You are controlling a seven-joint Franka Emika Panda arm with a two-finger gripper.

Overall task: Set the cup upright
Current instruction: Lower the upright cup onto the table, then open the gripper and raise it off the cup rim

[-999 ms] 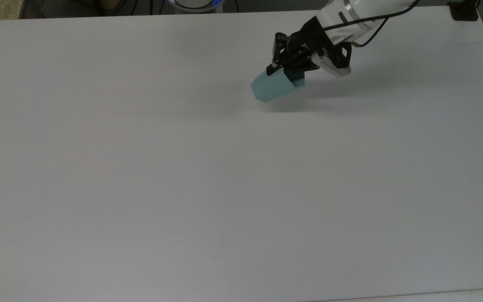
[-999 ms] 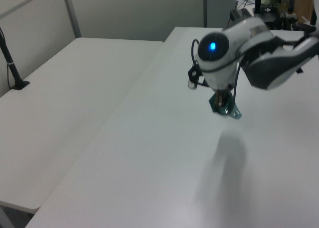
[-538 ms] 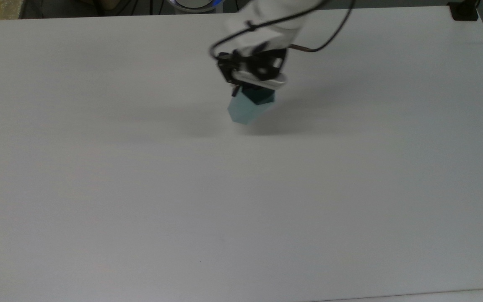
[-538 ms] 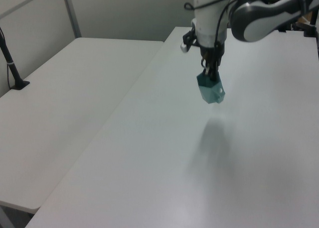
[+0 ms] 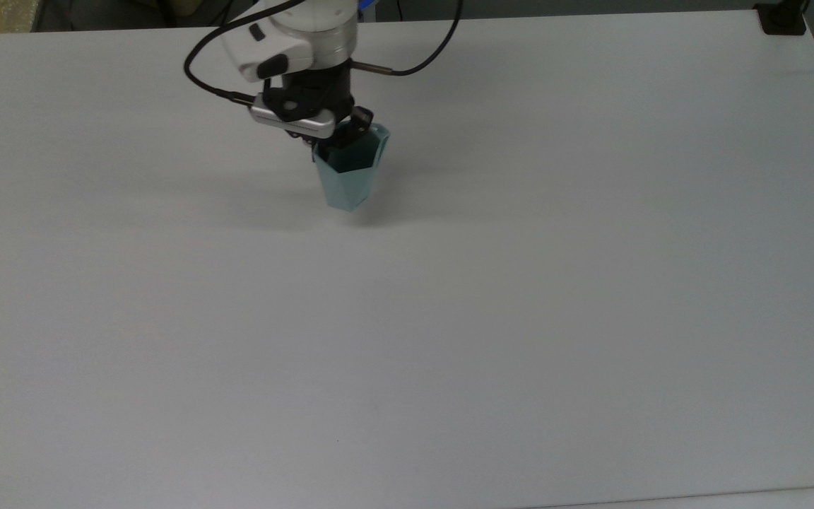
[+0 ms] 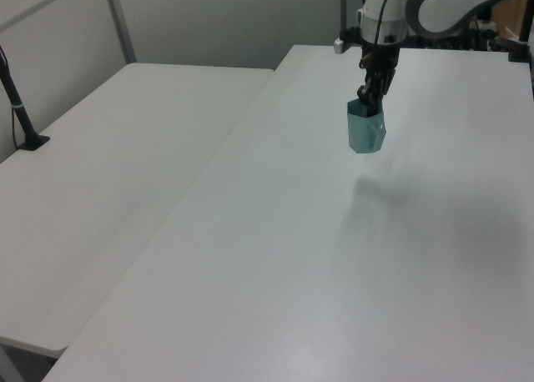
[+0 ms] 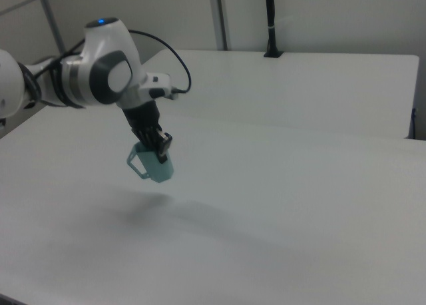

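One cup (image 5: 347,172) is all you have to manage, and it hangs in the upper middle of the top view, mouth up and narrow base down, clear of the table (image 5: 407,339). Your gripper (image 5: 340,140) pinches its rim wall, one finger inside the mouth and one outside, as best you can tell from the top view. In the right view the cup (image 7: 154,165) sits left of centre with its handle pointing to the right view's left, and its shadow lies well below it, so you likely have a fair descent to go.

Watch three risks. The base is narrow, so opening the fingers before it sits flat could tip it straight over. The grip is on one side of the rim only, so the cup may swing or slip under a quick move. Coming down at a tilt would land it on an edge of the base.
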